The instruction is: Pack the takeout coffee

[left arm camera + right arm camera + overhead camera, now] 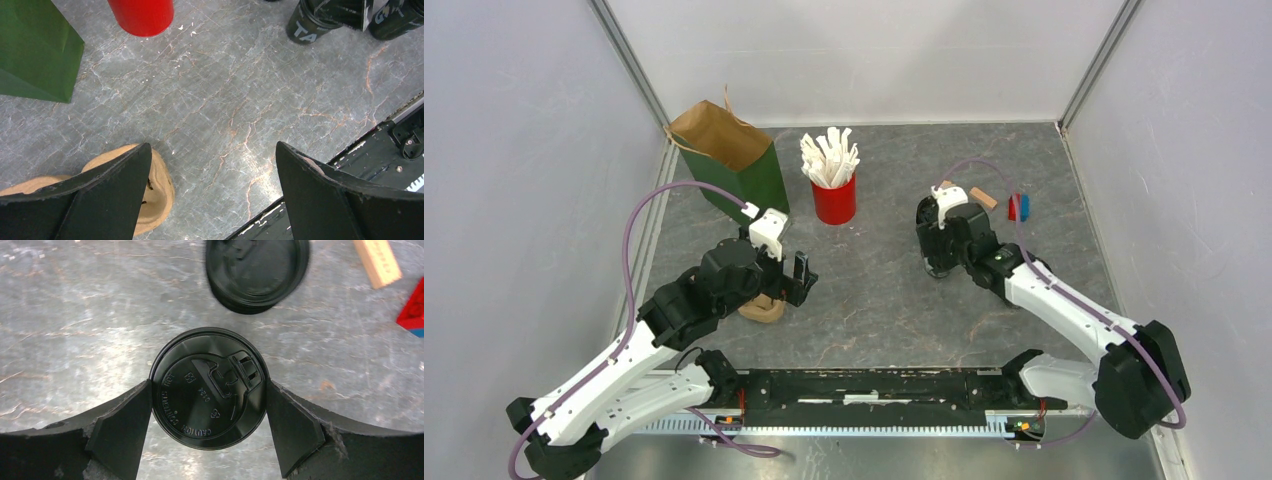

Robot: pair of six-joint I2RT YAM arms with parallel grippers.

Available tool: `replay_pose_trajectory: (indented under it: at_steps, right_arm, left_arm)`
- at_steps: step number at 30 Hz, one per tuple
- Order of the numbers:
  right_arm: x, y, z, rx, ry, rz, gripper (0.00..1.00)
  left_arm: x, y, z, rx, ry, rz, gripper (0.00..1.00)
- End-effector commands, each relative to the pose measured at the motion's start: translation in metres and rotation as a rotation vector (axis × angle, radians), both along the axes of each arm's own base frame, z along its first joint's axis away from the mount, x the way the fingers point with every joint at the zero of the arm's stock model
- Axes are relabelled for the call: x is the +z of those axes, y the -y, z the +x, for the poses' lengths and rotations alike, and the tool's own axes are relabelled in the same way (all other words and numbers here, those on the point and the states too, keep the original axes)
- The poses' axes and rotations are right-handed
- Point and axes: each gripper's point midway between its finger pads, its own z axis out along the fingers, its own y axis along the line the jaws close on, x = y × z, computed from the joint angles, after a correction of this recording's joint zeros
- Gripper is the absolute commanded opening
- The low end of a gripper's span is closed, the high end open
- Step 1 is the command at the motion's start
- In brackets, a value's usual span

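The grey, marble-veined tabletop (874, 300) fills the floor of a white-walled booth. The takeout coffee cup (209, 390) stands upright on its right half. The right pincer (937, 264) comes down at a slant over the cup, its two black fingers (120, 435) set wide. One lies against each side of the lid's rim, so it grips the cup across its width. The cup is short and black, with white lettering on its side. Its round, glossy lid carries raised caution text and a moulded sip tab.

On the left, the left pincer (212, 150) hangs well above the tabletop with its jaws spread wide and holds nothing. One of its fingers overhangs a tan, rounded, matte thing (159, 185) lying flat below it. I cannot tell what that thing is.

At the back left a green paper bag (734, 165) with a brown lining stands open-mouthed, leaning a little. Just right of it is a smooth red cup (834, 200) stuffed with flat white sticks (829, 158) that fan outward. Both stand well apart from the coffee cup, with bare tabletop between.

Just beyond the gripped cup a second black lid (257, 272) lies on the tabletop, close to it but not touching. Farther right are a small pale wooden block (377, 260) and, beside it, a little red and blue block (1019, 207).
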Motion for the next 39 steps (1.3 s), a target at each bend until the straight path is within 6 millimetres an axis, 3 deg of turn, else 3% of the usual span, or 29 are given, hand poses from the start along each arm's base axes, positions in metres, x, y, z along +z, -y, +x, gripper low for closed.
replay_pose_trajectory:
  at_steps: [1, 5, 9, 16, 32, 39]
  right_arm:
    - [-0.014, 0.038, 0.000, -0.061, -0.077, -0.076, 0.86]
    - [-0.016, 0.056, 0.003, -0.112, -0.089, -0.064, 0.86]
    - [-0.015, 0.054, 0.005, -0.097, -0.093, -0.037, 0.87]
    - [-0.007, 0.055, 0.007, -0.115, -0.078, -0.030, 0.98]
    - [0.039, 0.054, 0.019, -0.133, -0.012, -0.010, 0.98]
    - [0.036, 0.051, 0.017, -0.121, -0.030, -0.004, 0.98]
  left_arm:
    - [0.004, -0.003, 0.004, -0.003, 0.040, 0.020, 1.00]
    - [0.005, -0.003, 0.004, -0.002, 0.041, 0.019, 1.00]
    - [0.004, -0.003, 0.005, -0.003, 0.039, 0.024, 1.00]
    - [0.003, -0.003, 0.005, -0.003, 0.039, 0.026, 1.00]
    - [0.004, -0.003, 0.005, -0.002, 0.042, 0.023, 1.00]
    - [0.005, -0.003, 0.004, -0.006, 0.042, 0.020, 1.00]
